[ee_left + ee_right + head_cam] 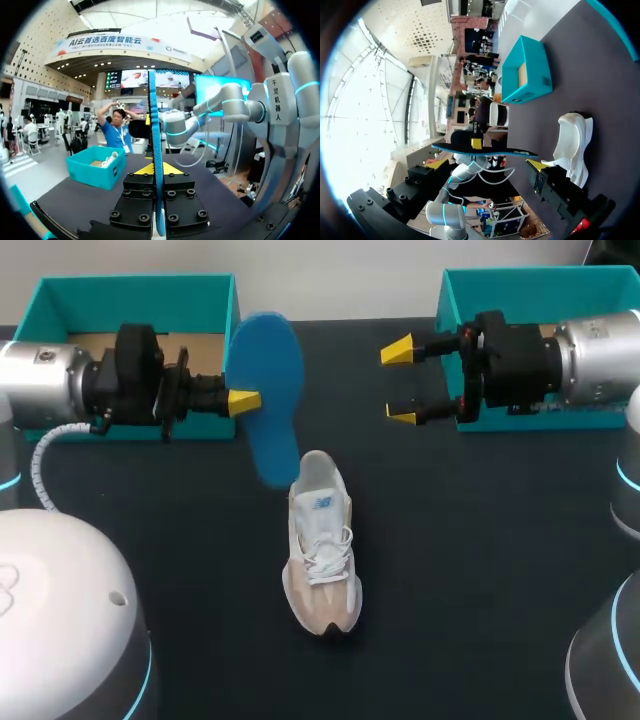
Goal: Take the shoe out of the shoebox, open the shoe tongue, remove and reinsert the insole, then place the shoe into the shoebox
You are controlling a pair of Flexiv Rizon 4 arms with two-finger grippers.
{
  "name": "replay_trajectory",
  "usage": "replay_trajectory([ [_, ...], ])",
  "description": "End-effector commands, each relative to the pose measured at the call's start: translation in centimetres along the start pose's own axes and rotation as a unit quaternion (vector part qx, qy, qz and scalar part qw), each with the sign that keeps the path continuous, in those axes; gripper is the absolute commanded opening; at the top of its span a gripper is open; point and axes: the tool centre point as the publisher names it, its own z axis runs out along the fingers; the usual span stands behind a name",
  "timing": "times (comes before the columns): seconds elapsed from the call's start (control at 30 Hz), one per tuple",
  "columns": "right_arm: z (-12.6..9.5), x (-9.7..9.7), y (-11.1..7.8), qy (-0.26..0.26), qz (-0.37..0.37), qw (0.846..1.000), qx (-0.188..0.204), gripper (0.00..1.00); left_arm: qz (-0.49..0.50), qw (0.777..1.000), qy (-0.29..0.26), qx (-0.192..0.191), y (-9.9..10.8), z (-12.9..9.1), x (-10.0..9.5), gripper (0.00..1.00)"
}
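Note:
A white and beige shoe [322,540] lies on the dark table, heel toward the back; in the right wrist view the shoe [572,145] lies below and beside my fingers. My left gripper [243,400] is shut on the edge of the blue insole [266,390], holding it in the air behind the shoe's heel. In the left wrist view the insole [153,125] stands edge-on between my yellow tips [153,169]. My right gripper [400,383] hangs open and empty to the right of the insole, facing it [485,148].
A teal shoebox [130,282] stands at the back left behind my left arm. A second teal box [540,275] [97,172] stands at the back right behind my right arm, and shows ahead of the left gripper. The left shoebox [525,75] shows beyond the right gripper [487,164].

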Motion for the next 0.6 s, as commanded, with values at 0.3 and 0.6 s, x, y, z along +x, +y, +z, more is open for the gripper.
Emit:
replay_trajectory([
  [0.3, 0.2, -0.04, -0.03, 0.0, 0.0, 1.0, -0.001, 1.0, -0.414, 0.909, 0.045, -0.007, -0.59, -0.11, -0.8, 0.0],
  [0.6, 0.2, -0.04, -0.03, 0.0, 0.0, 1.0, -0.001, 1.0, -0.538, 0.838, 0.083, 0.015, -0.1, 0.04, -0.99, 0.0],
])
